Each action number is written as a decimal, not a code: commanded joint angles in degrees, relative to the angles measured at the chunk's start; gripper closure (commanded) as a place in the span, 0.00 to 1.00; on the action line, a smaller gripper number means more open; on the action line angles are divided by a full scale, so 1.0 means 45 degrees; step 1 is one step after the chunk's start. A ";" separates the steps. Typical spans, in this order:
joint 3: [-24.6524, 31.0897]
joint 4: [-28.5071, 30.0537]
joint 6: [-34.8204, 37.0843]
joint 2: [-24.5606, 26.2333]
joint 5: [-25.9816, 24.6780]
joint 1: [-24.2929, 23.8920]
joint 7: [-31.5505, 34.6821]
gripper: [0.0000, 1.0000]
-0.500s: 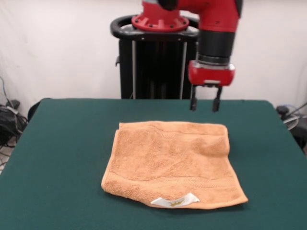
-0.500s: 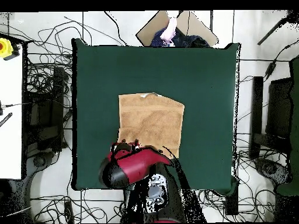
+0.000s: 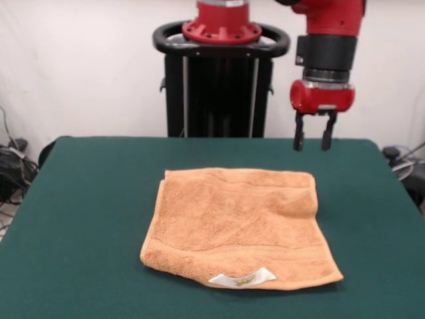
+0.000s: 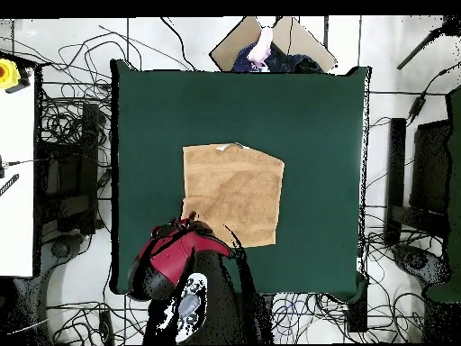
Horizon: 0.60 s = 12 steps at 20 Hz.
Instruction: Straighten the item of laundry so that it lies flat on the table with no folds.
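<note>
The orange-tan terry towel lies spread on the dark green table, near its middle. Its white label shows at the front edge, and a woven band runs along that edge. A shallow fold runs along the towel's right side and its far edge looks doubled over. In the overhead view the towel is a rough square. My gripper hangs above the table's far right part, beyond the towel's far right corner, fingers apart and empty. Overhead, the arm's red head hides the gripper by the towel's bottom left corner.
The robot's black pedestal stands behind the table's far edge. Cables lie on the floor around the table. A cardboard box with clothes in it shows at the table's top edge in the overhead view. A white bench stands at the left.
</note>
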 commanded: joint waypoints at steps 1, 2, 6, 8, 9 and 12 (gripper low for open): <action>-0.0701 -0.1397 -0.0079 0.0885 -0.0907 -0.0305 0.0383 0.00; -0.0798 -0.1435 -0.0171 0.0975 -0.0888 -0.0360 0.0503 0.00; -0.1297 -0.1587 -0.0655 0.1246 -0.0364 -0.0489 0.1191 0.00; -0.1529 -0.1681 -0.0743 0.1370 -0.0228 -0.0370 0.1348 0.00; -0.1700 -0.1731 -0.0682 0.1362 -0.0177 -0.0230 0.1417 0.00; -0.2131 -0.1808 -0.0601 0.1393 -0.0040 0.0130 0.1570 0.00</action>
